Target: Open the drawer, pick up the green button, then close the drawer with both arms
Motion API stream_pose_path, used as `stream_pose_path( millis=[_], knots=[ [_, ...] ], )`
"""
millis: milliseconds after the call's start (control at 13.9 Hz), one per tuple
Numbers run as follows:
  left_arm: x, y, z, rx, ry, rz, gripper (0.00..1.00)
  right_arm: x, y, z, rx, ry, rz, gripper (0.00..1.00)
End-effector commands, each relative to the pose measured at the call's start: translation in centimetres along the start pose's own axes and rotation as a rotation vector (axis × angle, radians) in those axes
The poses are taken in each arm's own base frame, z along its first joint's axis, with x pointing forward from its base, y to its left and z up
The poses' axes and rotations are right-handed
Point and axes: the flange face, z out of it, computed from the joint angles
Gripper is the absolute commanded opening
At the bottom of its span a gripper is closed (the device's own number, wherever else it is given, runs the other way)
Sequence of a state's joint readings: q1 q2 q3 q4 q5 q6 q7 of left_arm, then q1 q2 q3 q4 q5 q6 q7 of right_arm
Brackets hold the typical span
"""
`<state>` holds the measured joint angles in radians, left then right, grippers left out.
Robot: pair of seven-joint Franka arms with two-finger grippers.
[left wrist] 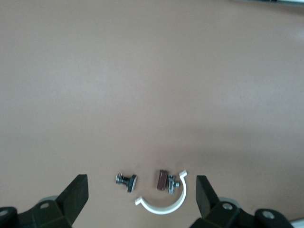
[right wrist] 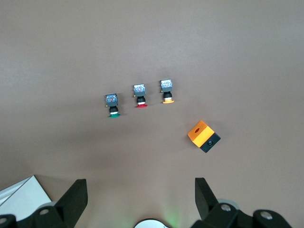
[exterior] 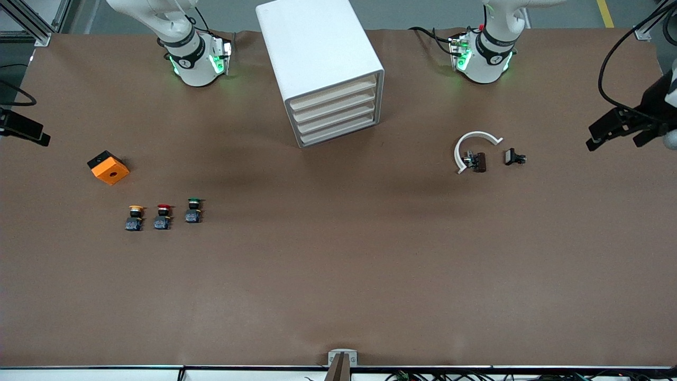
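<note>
Showing both fingers released in wrist views, left gripper (left wrist: 141, 195), right gripper (right wrist: 141, 197), drawer (exterior: 338, 132) closed.

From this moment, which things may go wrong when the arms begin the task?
1. The drawer is the lowest of four alike fronts, all shut; a finger could catch the one above it.
2. The green button stands beside the red button and yellow button; the open right gripper may bump or take the wrong one.
3. The cabinet looks unfixed, so pulling may slide it.
</note>
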<state>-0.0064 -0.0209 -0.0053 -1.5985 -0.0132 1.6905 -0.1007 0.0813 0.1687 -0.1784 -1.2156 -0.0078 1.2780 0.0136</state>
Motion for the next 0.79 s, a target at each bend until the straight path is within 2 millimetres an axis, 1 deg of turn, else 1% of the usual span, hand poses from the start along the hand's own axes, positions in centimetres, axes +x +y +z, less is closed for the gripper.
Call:
stream_pose_path(
  millis=[0, 72, 144, 216, 289, 433, 505, 577, 649, 722],
  knots=[
    [1.6, 0.4, -0.9, -0.013, 0.007, 0.004, 1.0, -1.4, 0.1, -0.8, 0.026, -0.025, -0.029, 1.0],
    [1.4, 0.3, -0.7, -0.005, -0.014, 0.005, 1.0, -1.5, 0.2, -0.9, 0.036, -0.025, -0.098, 1.0],
    [1.1, 0.8, -0.6, 0.0, -0.041, 0.016, 1.0, -1.7, 0.4, -0.9, 0.041, -0.028, -0.116, 1.0],
    [0.9, 1.5, -0.7, -0.001, -0.048, 0.028, 1.0, -2.4, 0.8, -1.6, 0.047, -0.016, -0.111, 1.0],
    [0.6, 2.1, -0.6, 0.004, -0.06, 0.04, 1.0, -2.5, 1.2, -1.5, 0.052, -0.02, -0.118, 1.0],
    [0.4, 2.2, -0.4, 0.008, -0.082, 0.042, 1.0, -2.6, 0.7, -1.6, 0.054, -0.017, -0.151, 1.0],
    [0.2, 2.1, -0.3, 0.014, -0.095, 0.044, 1.0, -2.7, 0.6, -1.6, 0.053, -0.019, -0.14, 1.0],
    [0.0, 2.0, -0.2, 0.016, -0.114, 0.042, 1.0, -2.7, 0.8, -1.5, 0.055, -0.025, -0.134, 1.0],
    [-0.2, 1.7, -0.2, 0.017, -0.13, 0.038, 1.0, -3.2, 1.3, -1.8, 0.058, -0.028, -0.127, 1.0],
    [-0.1, 1.8, -0.4, 0.013, -0.126, 0.036, 1.0, -3.3, 2.1, -1.4, 0.064, -0.042, -0.116, 1.0]
  ],
)
